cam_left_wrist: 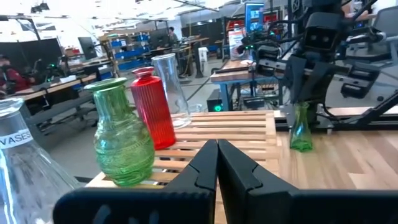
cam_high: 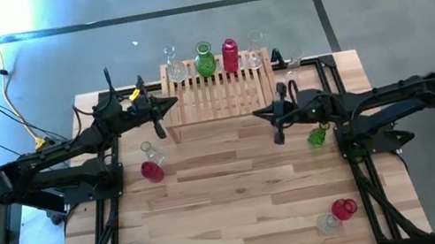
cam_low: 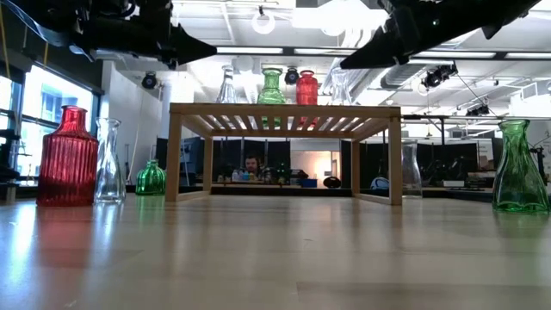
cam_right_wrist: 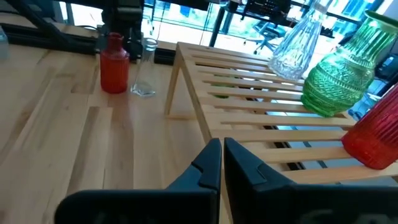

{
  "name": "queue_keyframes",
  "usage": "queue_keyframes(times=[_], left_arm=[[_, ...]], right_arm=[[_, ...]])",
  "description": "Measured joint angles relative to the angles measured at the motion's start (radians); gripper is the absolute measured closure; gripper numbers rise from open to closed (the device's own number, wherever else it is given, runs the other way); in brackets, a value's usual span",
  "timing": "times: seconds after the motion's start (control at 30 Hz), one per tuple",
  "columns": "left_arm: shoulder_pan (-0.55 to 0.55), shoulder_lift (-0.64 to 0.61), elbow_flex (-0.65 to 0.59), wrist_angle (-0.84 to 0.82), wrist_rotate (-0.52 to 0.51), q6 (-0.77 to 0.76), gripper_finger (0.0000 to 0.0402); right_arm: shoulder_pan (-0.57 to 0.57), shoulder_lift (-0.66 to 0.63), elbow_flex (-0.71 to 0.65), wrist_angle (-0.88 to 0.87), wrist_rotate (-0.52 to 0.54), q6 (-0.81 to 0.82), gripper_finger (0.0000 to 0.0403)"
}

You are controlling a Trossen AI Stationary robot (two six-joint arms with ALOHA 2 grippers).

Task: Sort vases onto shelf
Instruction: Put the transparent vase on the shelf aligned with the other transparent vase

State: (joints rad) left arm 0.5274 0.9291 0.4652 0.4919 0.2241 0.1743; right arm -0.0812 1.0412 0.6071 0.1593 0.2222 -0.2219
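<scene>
**Both pincers empty and closed; nearest loose vase stands just beside the right one**

The low light-wood slatted shelf (cam_high: 220,93) sits at the far side of the plank bench (cam_high: 242,207). Along its far edge stand four vases in a row: a clear cut-glass flask (cam_high: 175,68), a round-bellied green glass vase (cam_high: 205,59), a ribbed red glass bottle (cam_high: 230,55) and a clear glass tumbler-shaped vase (cam_high: 255,52).

The left pincer (cam_high: 168,105) hovers at the shelf's left end with its fingers pressed together and nothing between them. The right pincer (cam_high: 277,111) hovers off the shelf's right front corner, likewise closed and empty; its wrist view shows the two fingertips meeting over bare wood.

The relation that matters, as I judge it: a small green flared glass vase (cam_high: 318,135) stands upright on the bench just beside the right arm, on the near side of its pincer and away from the shelf. Its long axis is vertical, so a sideways grasp around the neck looks apt, and the right arm is clearly the nearer one. The pincer would need to open first.

For the left arm, a ribbed red vase (cam_high: 152,170) and a clear slim vase (cam_high: 151,152) stand touching or nearly so, near its forearm. More vases wait at the bench's front corners
</scene>
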Motion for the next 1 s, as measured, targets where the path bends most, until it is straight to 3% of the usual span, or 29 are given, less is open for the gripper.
queue_keyframes(times=[0.63,1.0], left_arm=[[0.000,0.000,-0.001,-0.031,0.041,0.062,0.0401],[0.001,-0.053,-0.189,0.157,0.056,0.011,0.0401]], right_arm=[[0.071,0.000,-0.001,-0.006,0.088,-0.119,0.0403],[0.071,0.000,-0.001,-0.014,0.082,-0.098,0.0403]])
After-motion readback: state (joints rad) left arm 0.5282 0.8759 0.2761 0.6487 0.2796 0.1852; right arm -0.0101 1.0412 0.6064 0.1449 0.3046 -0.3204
